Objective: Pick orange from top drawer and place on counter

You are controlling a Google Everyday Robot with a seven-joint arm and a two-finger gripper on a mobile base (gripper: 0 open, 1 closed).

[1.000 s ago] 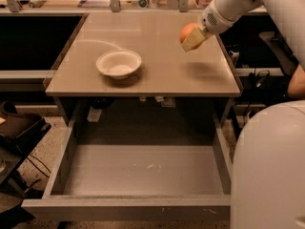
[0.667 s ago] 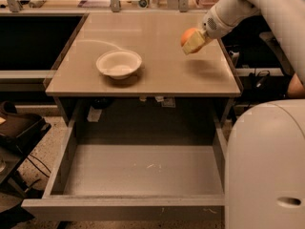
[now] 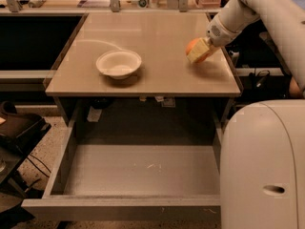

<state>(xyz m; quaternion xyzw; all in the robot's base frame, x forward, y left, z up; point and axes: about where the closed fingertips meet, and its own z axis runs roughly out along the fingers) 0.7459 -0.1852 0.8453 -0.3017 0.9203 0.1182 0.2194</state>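
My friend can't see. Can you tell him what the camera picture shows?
The robot's gripper holds the orange at the right side of the tan counter. A white bowl sits on the counter too. Below, the grey top drawer stands pulled open.

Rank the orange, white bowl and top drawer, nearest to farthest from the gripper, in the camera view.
The gripper is over the right side of the counter.
1. orange: in its grip.
2. white bowl: on the counter, to the left.
3. top drawer: open below the counter, farthest.
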